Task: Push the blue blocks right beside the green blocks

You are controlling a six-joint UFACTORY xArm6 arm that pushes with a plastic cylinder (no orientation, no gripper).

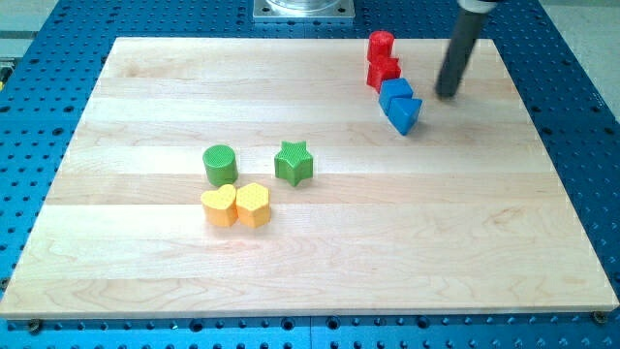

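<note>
Hovering right of blue blocks (pixel 399 105), my tip (pixel 447 94)

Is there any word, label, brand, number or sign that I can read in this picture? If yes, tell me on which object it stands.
None: no text, number or sign can be read anywhere.
The wooden board is plain.
The blue blocks, red blocks, green blocks and yellow blocks show only ribbed texture.
My tip, right of the blue blocks, bears no marking.

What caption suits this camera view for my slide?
My tip sits right of two blue blocks, far from the green cylinder and green star.
</note>
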